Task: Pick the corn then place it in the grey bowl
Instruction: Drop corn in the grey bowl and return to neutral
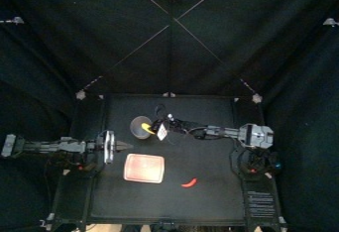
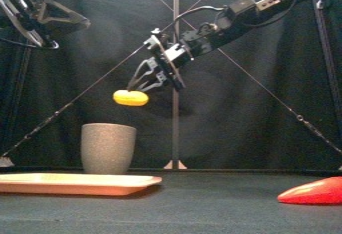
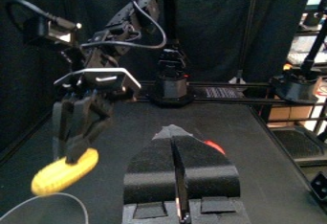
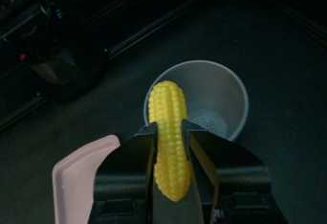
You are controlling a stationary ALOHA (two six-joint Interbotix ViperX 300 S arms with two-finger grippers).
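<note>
Now the right gripper (image 2: 147, 79) grasps the corn (image 2: 130, 97) mid-frame above the grey bowl (image 2: 108, 148); pink tray (image 2: 80, 184) lower left; left gripper (image 3: 177, 149) clenched.

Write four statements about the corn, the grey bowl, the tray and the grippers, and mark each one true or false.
1. The right gripper grips the corn. True.
2. The corn lies inside the grey bowl. False: it hangs in the air above the bowl.
3. The red toy lies on the pink tray. False: it lies on the table, apart from the tray.
4. The left gripper holds nothing. True.
</note>
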